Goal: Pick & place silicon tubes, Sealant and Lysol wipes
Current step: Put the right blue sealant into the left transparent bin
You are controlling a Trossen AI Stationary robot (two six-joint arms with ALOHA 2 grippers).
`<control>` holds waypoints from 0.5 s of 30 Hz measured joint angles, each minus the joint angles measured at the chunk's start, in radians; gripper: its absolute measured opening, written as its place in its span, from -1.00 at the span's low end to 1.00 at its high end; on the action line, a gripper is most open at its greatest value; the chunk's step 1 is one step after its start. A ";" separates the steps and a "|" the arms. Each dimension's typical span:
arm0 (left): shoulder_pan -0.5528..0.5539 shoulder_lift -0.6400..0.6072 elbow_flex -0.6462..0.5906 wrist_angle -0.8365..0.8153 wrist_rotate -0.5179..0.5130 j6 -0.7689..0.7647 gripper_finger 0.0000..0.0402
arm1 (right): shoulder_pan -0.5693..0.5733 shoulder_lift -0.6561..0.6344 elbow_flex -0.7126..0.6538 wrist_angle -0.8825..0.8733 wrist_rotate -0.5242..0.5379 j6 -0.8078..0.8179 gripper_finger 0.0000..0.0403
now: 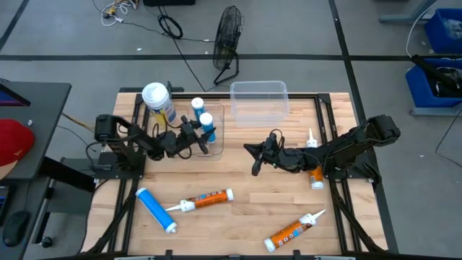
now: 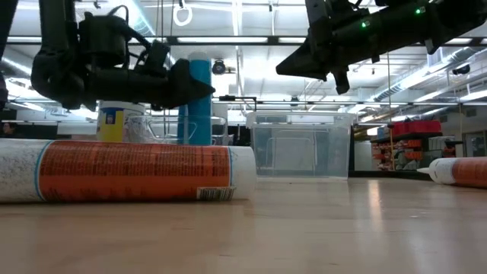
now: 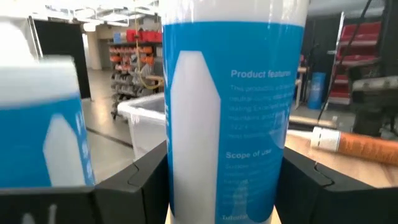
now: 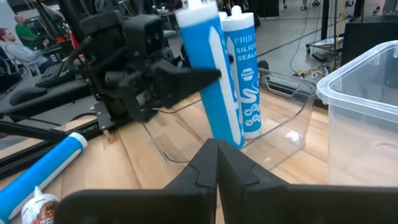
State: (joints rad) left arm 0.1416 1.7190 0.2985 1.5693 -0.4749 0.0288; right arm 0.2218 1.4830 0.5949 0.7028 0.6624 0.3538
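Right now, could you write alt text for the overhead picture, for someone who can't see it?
From above, the left gripper grips an upright blue tube inside a clear tray, beside another tube and the Lysol wipes. The right gripper hovers shut mid-table; three orange tubes lie around.

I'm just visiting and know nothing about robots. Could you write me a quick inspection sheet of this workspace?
Surface: wooden table.
Job's things: Lysol wipes upright beside two upright blue silicone tubes in a clear tray; blue tube and three orange sealant tubes lying flat.
Clutter: empty clear bin.
Grippers: left gripper shut on one blue silicone tube; right gripper shut, empty.
Cables: on the floor.
Surroundings: fan, blue crates.
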 joint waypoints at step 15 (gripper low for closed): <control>0.019 0.036 0.000 0.002 -0.014 -0.019 0.09 | 0.000 0.000 0.000 -0.003 0.001 0.000 -0.97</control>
State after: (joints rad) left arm 0.1608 1.7546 0.2981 1.5713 -0.4892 0.0100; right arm 0.2218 1.4830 0.5949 0.6998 0.6636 0.3538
